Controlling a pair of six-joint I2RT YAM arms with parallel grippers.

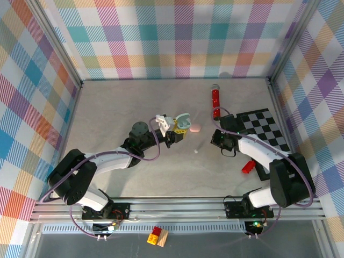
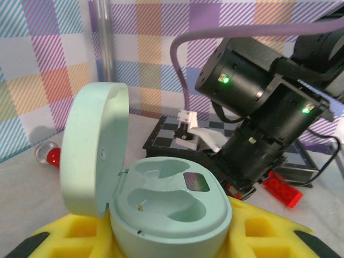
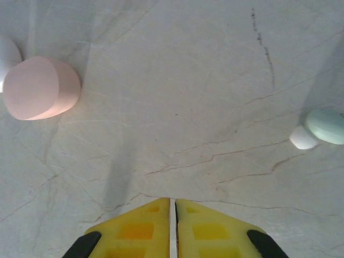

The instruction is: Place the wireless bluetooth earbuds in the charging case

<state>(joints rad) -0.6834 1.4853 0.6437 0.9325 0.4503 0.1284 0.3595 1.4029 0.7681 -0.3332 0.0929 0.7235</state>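
Observation:
My left gripper point(image 1: 173, 130) point(image 2: 169, 232) is shut on the mint-green charging case point(image 1: 183, 122) point(image 2: 172, 207) and holds it above the table. The case's lid point(image 2: 94, 145) stands open and both wells look empty. One earbud point(image 1: 196, 151) point(image 3: 321, 128), mint with a white tip, lies on the table between the two arms. My right gripper point(image 1: 215, 141) point(image 3: 173, 200) hovers low over the bare table with its yellow fingers point(image 3: 137, 228) pressed together and nothing between them. The earbud lies to the right of those fingers, apart from them.
A closed pink case point(image 1: 195, 129) point(image 3: 37, 88) lies next to the mint case. A red cylinder point(image 1: 215, 99) point(image 2: 51, 156) with a silver cap lies at the back. A checkerboard plate point(image 1: 263, 129) and a red brick point(image 1: 248, 166) point(image 2: 282, 191) sit on the right.

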